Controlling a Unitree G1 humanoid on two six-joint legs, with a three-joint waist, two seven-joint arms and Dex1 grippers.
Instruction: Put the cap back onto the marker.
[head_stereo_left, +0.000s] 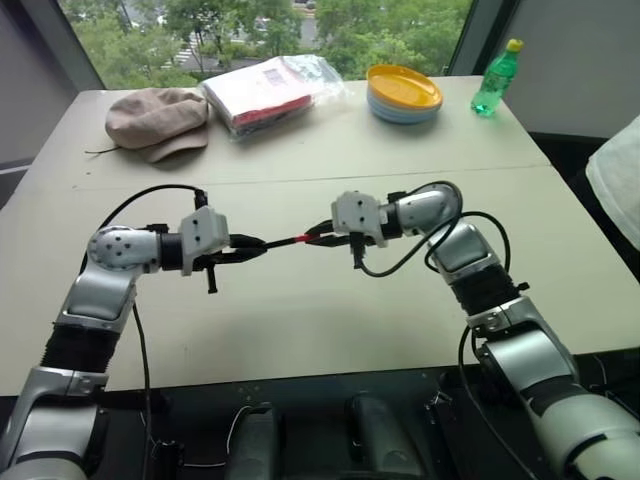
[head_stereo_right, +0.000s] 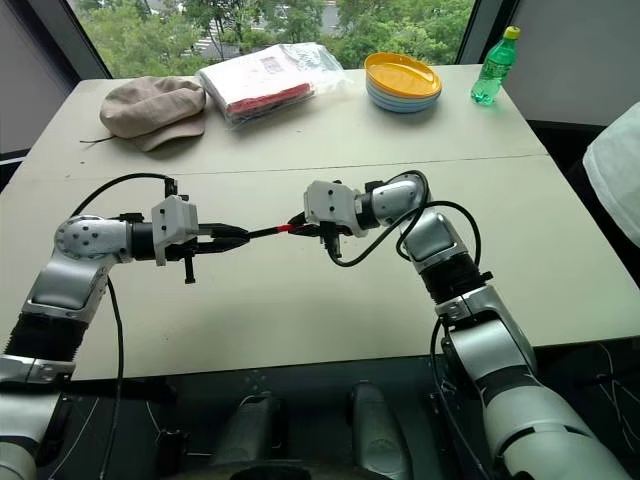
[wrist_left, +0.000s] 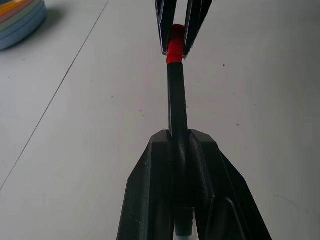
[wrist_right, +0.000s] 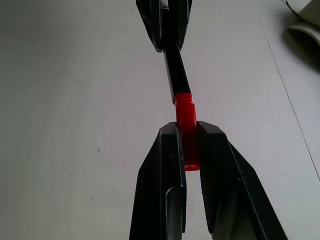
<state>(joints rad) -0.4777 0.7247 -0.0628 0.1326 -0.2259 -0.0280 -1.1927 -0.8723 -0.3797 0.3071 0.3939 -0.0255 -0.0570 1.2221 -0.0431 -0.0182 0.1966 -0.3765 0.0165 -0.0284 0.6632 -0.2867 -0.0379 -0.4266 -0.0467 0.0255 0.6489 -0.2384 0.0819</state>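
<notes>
pale table (head_stereo_left: 300, 330) under both arms: cap (wrist_right: 185, 120) met marker (wrist_left: 177, 107) tip, capping step.
left gripper (head_stereo_left: 262, 244) clenched the marker, right gripper (head_stereo_left: 312, 236) at 3 o'clock clenched the cap; next needed a straight push.

Background only, for you: pale beige tabletop (head_stereo_left: 300, 320) with a seam line running across its middle. Along the far edge you've got a tan fabric cap (head_stereo_left: 157, 120) at the left. Just beside it sits a clear plastic bag holding red and white flat items (head_stereo_left: 268, 92). Further right is a stack of shallow plates, yellow one on top (head_stereo_left: 404, 92). A green plastic bottle with a yellow lid (head_stereo_left: 497, 78) stands upright at the far right corner. Window behind shows trees.
</notes>
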